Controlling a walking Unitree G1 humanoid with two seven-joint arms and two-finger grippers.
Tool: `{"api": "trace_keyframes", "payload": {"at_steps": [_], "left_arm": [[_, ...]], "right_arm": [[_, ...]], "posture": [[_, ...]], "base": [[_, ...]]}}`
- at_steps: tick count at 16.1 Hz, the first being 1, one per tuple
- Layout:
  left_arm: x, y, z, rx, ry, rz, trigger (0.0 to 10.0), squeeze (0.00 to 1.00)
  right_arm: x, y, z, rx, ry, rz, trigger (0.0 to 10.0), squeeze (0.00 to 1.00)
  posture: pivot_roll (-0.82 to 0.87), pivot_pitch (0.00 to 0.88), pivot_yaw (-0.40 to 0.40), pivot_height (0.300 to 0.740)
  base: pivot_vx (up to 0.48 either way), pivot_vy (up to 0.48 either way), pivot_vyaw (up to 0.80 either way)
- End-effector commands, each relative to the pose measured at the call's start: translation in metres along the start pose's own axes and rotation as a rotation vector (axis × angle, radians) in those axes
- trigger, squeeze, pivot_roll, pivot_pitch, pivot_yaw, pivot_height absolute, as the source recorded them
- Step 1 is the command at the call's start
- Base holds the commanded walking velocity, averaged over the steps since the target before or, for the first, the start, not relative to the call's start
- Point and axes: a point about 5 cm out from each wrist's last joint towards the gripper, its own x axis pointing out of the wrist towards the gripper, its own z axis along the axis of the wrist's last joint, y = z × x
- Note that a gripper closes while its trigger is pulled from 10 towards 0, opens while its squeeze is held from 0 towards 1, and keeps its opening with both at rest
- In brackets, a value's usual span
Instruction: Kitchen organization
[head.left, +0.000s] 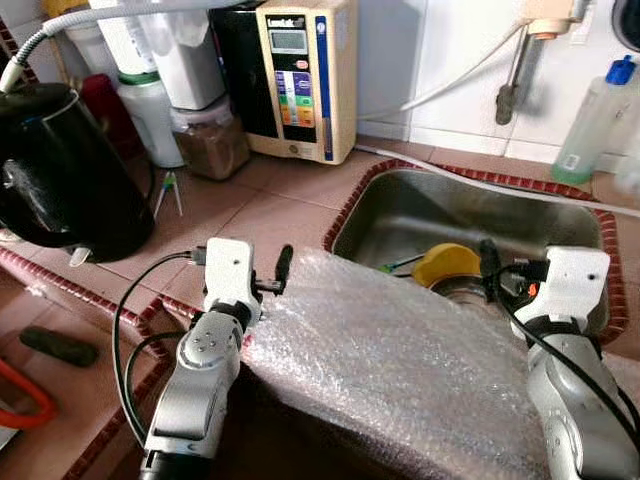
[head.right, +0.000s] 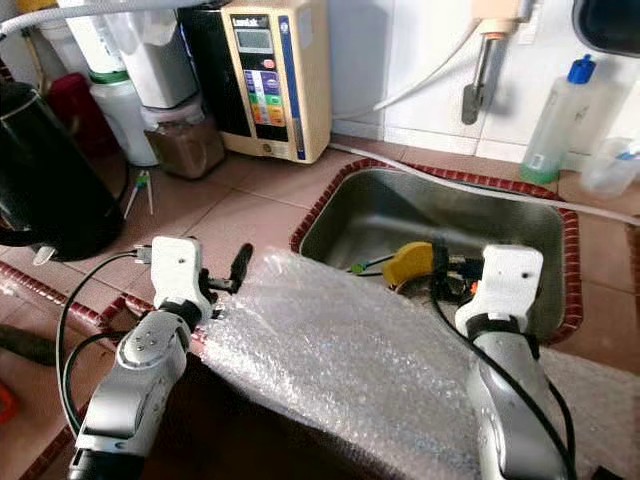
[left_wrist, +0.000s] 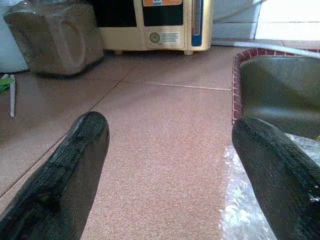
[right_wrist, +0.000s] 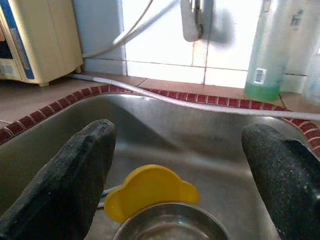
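Right wrist view: right tool wide open, empty, aimed into sink; yellow lid straight ahead and below, touching steel bowl. Right arm nearer. Left tool open, empty, over counter, beside bubble wrap.

Left hand: two black fingers spread wide apart, nothing between them, low over the reddish tiled surface. Bubble wrap beside one finger. Sink with red brick rim near it. Beyond: cream appliance, clear tub of brown contents.
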Motion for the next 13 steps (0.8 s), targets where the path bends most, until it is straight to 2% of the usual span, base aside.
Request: {"api": "trace_keyframes", "payload": {"at_steps": [1, 4, 9, 13], "left_arm": [[-0.005, 0.008, 0.000, 0.014, -0.001, 0.025, 10.0, 0.00], [-0.013, 0.023, -0.006, 0.030, 0.011, 0.109, 10.0, 0.00], [-0.006, 0.005, 0.003, -0.004, -0.020, 0.118, 10.0, 0.00], [-0.007, 0.003, -0.001, -0.014, -0.005, 0.131, 10.0, 0.00]], "right_arm": [[-0.001, 0.006, 0.007, 0.010, -0.029, 0.027, 10.0, 1.00], [0.003, 0.014, 0.012, 0.001, -0.047, 0.073, 10.0, 1.00], [0.010, 0.021, 0.017, 0.013, -0.047, 0.124, 10.0, 1.00], [0.015, 0.026, 0.017, 0.015, -0.043, 0.150, 10.0, 1.00]], "posture": [[-0.20, 0.000, 0.103, 0.740], [-0.19, 0.000, 0.083, 0.740], [-0.17, 0.000, 0.013, 0.740], [-0.16, 0.000, -0.003, 0.740]], "base": [[0.000, 0.000, 0.00], [0.000, 0.000, 0.00], [0.000, 0.000, 0.00], [0.000, 0.000, 0.00]]}}
